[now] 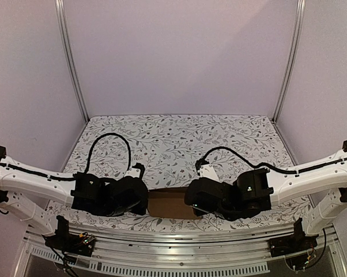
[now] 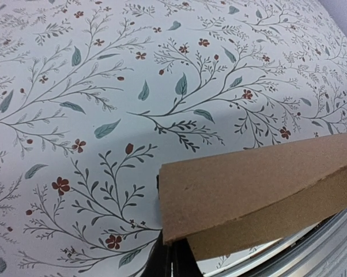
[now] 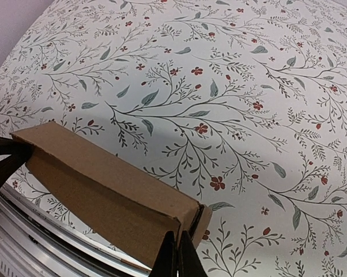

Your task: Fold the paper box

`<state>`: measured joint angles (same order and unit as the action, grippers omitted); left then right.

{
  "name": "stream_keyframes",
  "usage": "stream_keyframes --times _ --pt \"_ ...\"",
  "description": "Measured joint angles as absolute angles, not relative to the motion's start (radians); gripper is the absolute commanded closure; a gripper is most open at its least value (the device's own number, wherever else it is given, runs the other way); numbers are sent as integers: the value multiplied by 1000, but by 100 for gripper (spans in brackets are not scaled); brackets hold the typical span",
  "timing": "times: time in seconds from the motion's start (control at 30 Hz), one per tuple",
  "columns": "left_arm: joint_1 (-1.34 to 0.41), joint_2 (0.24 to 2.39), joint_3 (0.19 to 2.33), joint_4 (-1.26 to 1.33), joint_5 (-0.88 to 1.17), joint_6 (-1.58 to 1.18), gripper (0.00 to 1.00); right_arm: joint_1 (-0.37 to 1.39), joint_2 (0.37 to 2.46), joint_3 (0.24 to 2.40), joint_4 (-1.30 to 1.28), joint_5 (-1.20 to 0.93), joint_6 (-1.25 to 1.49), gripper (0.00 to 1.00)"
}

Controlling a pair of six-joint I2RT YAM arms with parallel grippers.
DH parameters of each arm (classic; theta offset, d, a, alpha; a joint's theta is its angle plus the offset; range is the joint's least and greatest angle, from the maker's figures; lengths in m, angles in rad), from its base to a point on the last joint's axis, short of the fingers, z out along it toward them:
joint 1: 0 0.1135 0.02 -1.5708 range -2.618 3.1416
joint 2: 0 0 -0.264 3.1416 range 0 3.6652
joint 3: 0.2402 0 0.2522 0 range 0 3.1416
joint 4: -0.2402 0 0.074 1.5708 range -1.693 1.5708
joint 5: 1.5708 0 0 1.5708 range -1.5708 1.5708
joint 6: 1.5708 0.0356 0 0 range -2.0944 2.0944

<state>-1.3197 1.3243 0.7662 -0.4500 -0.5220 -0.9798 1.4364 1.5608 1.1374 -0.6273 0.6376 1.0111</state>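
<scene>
The paper box (image 1: pixel 171 203) is a small oblong brown carton lying near the table's front edge, between my two grippers. My left gripper (image 1: pixel 146 203) is shut, with its fingertips at the carton's left end. In the left wrist view the box (image 2: pixel 260 179) has its corner just over the closed gripper (image 2: pixel 173 245). My right gripper (image 1: pixel 188 203) is shut too. In the right wrist view the closed right gripper (image 3: pixel 178 236) touches the right end of the box (image 3: pixel 104 184), where a small end flap stands slightly ajar. I see nothing clamped between either pair of fingers.
A floral cloth (image 1: pixel 179 138) covers the table. A metal rail (image 1: pixel 173 242) runs along the near edge, just in front of the box, also seen in the right wrist view as the rail (image 3: pixel 35 236). Aluminium posts (image 1: pixel 70 57) stand at the back corners.
</scene>
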Motion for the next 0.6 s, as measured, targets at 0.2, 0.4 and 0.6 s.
stream_keyframes --times 0.2,0.4,0.6 --pt "-1325 1325 769 -446 -517 -983 100 1437 1561 1092 -609 638 1026 100" --pt "-1332 1327 772 -432 -506 -997 100 1445 1561 1039 -578 651 1060 100" --pt "-1332 1345 788 -437 -506 -1000 100 1454 1563 1022 -554 681 1095 100"
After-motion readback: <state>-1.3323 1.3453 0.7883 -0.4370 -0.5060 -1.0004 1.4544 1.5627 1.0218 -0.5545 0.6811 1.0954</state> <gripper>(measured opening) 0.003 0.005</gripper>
